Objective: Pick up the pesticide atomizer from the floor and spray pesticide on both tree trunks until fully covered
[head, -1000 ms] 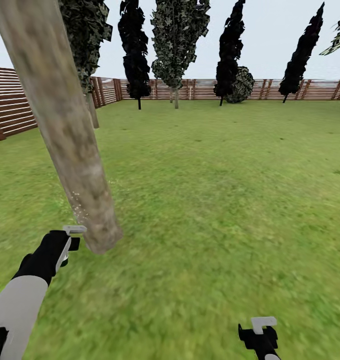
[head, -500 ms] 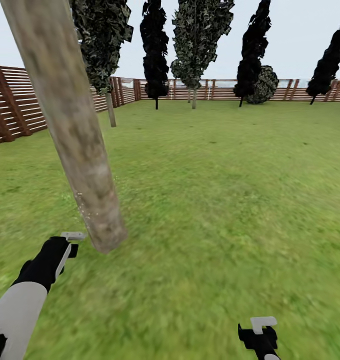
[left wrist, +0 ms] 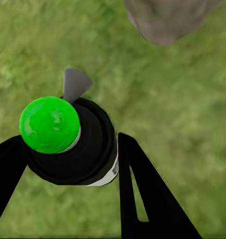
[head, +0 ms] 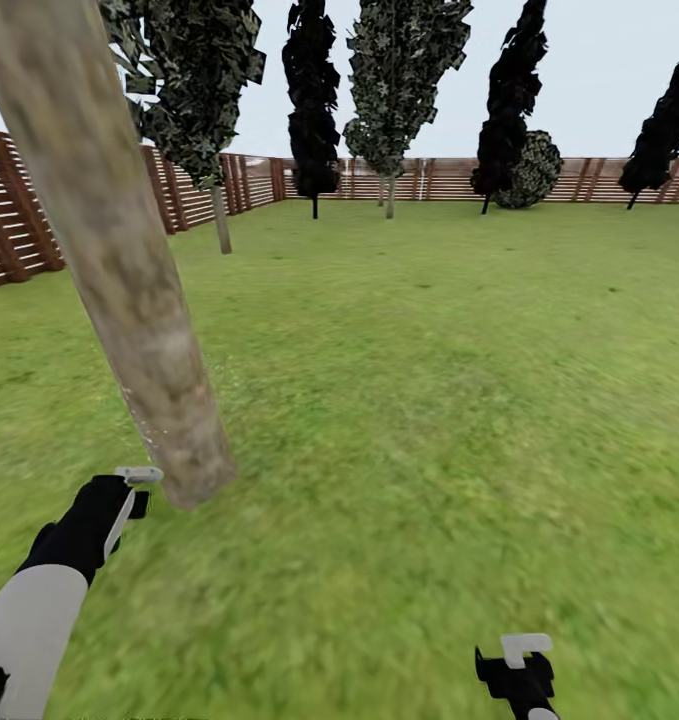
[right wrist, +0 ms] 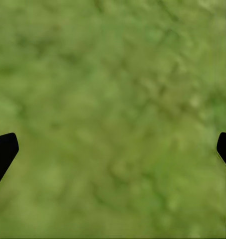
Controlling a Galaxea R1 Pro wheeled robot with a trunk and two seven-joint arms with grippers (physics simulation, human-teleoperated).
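A thick mottled grey-brown tree trunk (head: pixel 129 290) leans up from the grass (head: pixel 399 400), its base just right of my left gripper (head: pixel 131 492). That gripper is shut on the pesticide atomizer (left wrist: pixel 68 144), a black can with a bright green round cap (left wrist: pixel 49 123) and a grey nozzle tab (left wrist: pixel 74 83) pointing toward the trunk base (left wrist: pixel 167 20). Black fingers (left wrist: pixel 137 189) press the can from both sides. My right gripper (head: pixel 517 662) hangs low over bare grass, its fingertips (right wrist: pixel 3 152) spread wide with nothing between them.
A brown slat fence (head: pixel 19 215) rings the lawn at the left and back. Several dark leafy trees (head: pixel 312 90) and a round bush (head: pixel 529 170) stand along the far fence, and a pale-stemmed tree (head: pixel 220 215) stands near the left corner. Lawn stretches ahead and right.
The whole picture has shifted, so the camera has turned; the trunk now sits slightly further left. My left gripper stays beside the trunk base, still holding the atomizer. The right arm has not moved.
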